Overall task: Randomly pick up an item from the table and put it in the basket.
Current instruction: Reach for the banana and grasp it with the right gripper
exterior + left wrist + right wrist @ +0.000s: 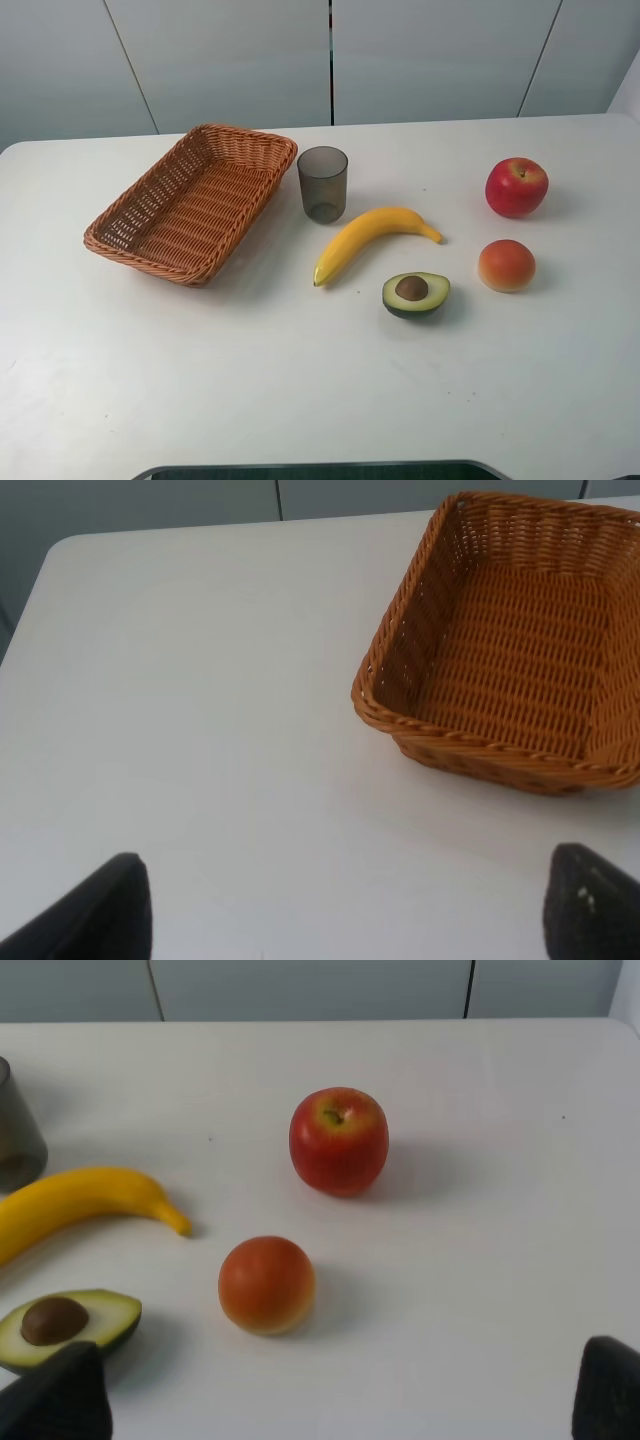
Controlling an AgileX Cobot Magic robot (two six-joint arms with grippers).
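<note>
Lying on the table (300, 400), banana (85, 1200) well outside the spread right jaws, left jaws spread too.

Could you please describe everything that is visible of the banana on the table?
The banana is long, curved, smooth and plain yellow. It looks whole and unpeeled, and its thin end turns a darker orange-yellow. It lies flat on its side on the white table, with its arch bowed toward the far edge. It sits between the grey cup and the avocado half and is apart from both, so only the table touches it.
</note>
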